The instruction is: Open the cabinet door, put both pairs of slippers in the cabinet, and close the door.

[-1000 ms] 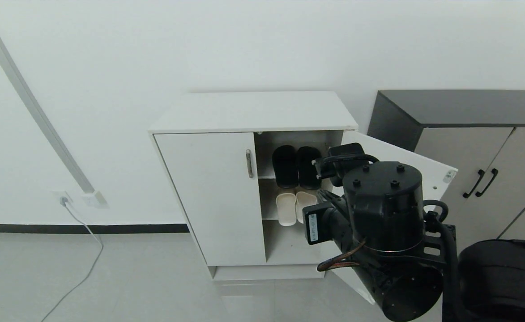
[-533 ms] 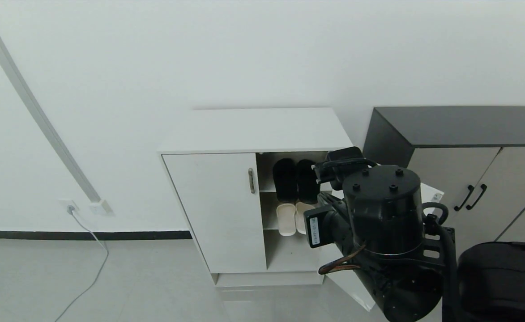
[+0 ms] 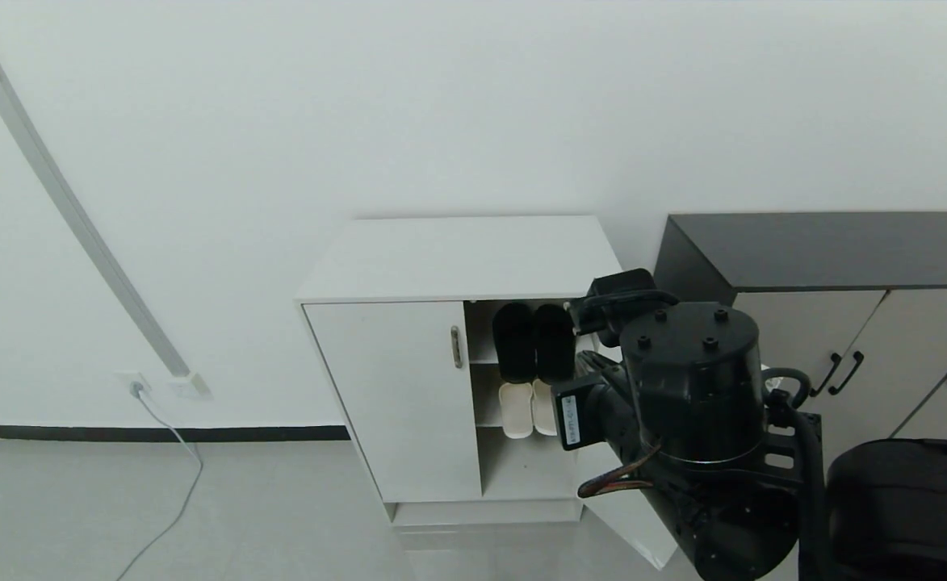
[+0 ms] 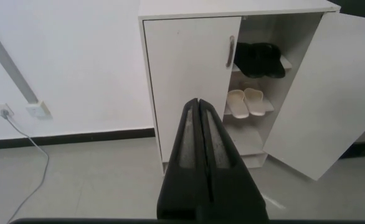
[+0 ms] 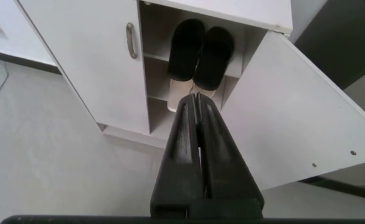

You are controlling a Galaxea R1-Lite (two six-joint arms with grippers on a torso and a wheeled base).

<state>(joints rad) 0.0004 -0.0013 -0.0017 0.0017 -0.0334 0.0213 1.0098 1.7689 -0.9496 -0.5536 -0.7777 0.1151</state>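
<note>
- Black slippers (image 3: 534,342): the pair lies side by side on the top shelf of the white cabinet (image 3: 457,258), in the right-hand compartment.
- White slippers (image 3: 528,408): the pair lies side by side on the middle shelf, directly under the black pair.
- Right door (image 5: 294,124): swung wide open, inner face showing.
- Left door (image 3: 392,395): shut. Its metal handle (image 3: 456,347) stands upright along the edge next to the open compartment.
- My right tool (image 5: 197,99): fingers pressed together, nothing between them. It hangs in front of the open compartment, apart from the cabinet and pointing toward the slippers.
- My left tool (image 4: 198,106): fingers pressed together, nothing held. It faces the shut left door, well apart from it.
- Dark-topped cabinet (image 3: 804,250): just beside the white one on the right, with grey doors and black handles.
- Wall socket (image 3: 136,387): on the wall left of the cabinet, with a cable (image 3: 174,484) trailing down to the floor.
</note>
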